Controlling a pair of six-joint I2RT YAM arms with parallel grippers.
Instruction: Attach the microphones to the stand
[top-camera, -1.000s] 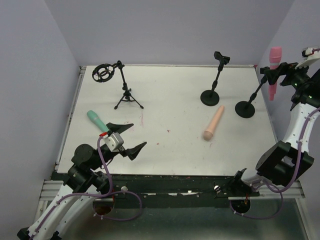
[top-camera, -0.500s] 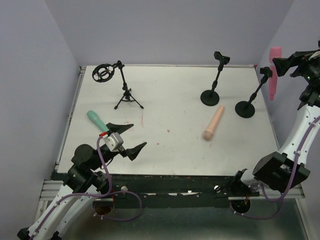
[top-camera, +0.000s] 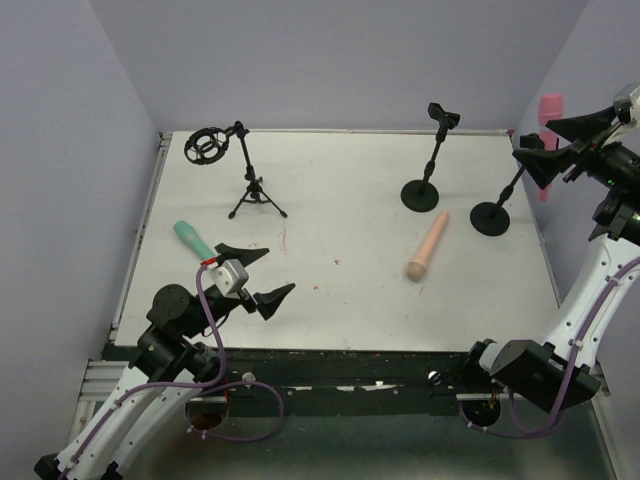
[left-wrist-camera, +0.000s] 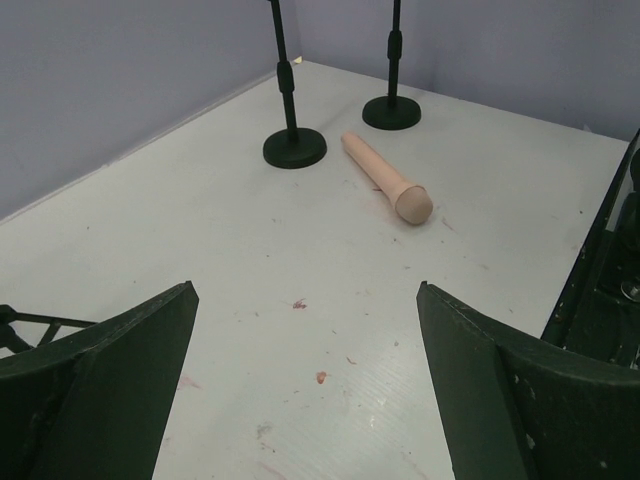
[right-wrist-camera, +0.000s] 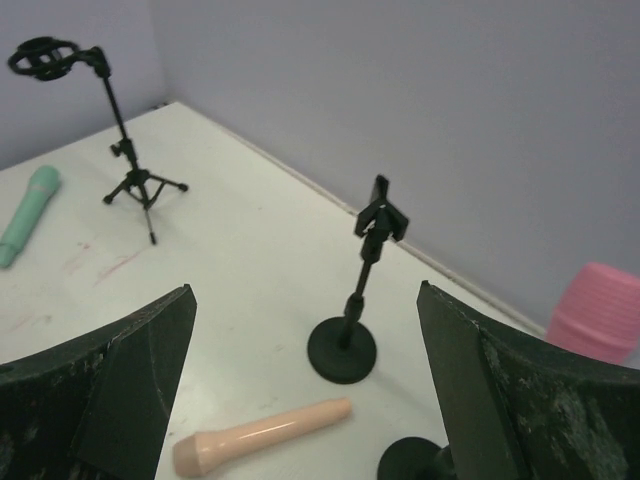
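Observation:
The teal microphone (top-camera: 192, 238) lies at the table's left, just beyond my left gripper (top-camera: 281, 270), which is open and empty above the near-left table. The peach microphone (top-camera: 427, 246) lies flat right of centre, also in the left wrist view (left-wrist-camera: 385, 180) and the right wrist view (right-wrist-camera: 262, 435). The pink microphone (top-camera: 549, 112) stands upright at the top of the right round-base stand (top-camera: 490, 218), partly hidden by my right gripper (top-camera: 556, 143). That gripper is open and empty, raised beside it. The middle round-base stand (top-camera: 421, 195) has an empty clip. The tripod stand (top-camera: 250, 190) carries an empty ring mount.
Purple walls close the table on the left, back and right. The table's near edge (top-camera: 330, 352) runs in front of both arm bases. Small red marks dot the white surface (left-wrist-camera: 320, 377).

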